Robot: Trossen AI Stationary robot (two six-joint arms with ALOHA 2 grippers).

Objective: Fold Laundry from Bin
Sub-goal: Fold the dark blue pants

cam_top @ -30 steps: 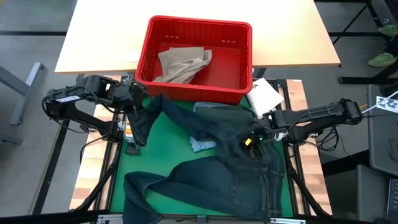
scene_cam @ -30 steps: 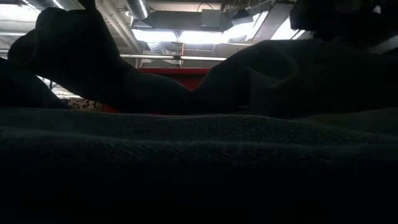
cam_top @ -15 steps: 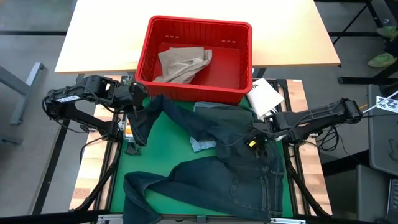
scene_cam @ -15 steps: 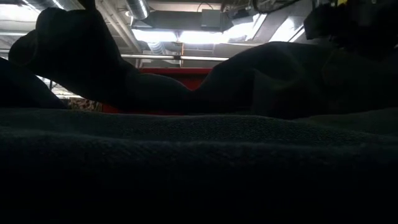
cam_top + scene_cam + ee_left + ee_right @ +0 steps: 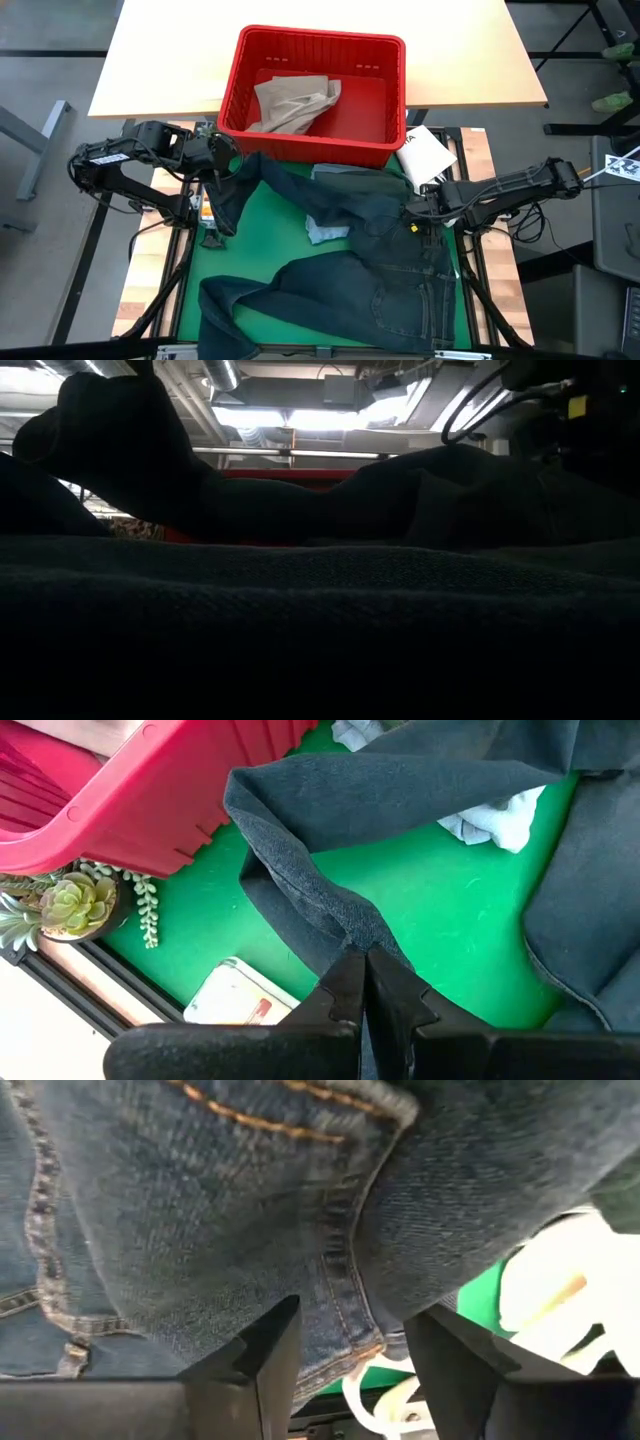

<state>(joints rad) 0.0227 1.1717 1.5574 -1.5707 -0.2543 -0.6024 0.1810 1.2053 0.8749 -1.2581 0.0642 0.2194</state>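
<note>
Dark blue denim jeans (image 5: 370,280) lie spread over the green mat (image 5: 270,250), one leg (image 5: 245,175) running to the left below the bin. My left gripper (image 5: 222,200) is shut on that leg at the mat's left edge. My right gripper (image 5: 412,224) points down, open, over the jeans' upper part near the right edge; a denim seam (image 5: 345,1280) shows between its fingers. The red bin (image 5: 312,95) stands at the far side with tan trousers (image 5: 292,105) inside. A light blue garment (image 5: 322,233) peeks out from under the jeans. My left gripper pinches a bunched fold of the jeans leg (image 5: 352,932) between its two shut fingers, coming down at a slant from above. The leg is raised off the mat there and runs slack back to the rest of the jeans. My right gripper: whether it touches the denim, I cannot tell.
A white flat packet (image 5: 425,152) lies by the bin's right near corner. A small potted succulent (image 5: 65,905) and a small clear plastic box sit at the mat's left edge, under my left arm. The low view is filled by dark cloth (image 5: 320,630).
My right gripper has gone a little toward the table's right edge over the jeans and has tipped to point more steeply down; its fingers stay apart.
</note>
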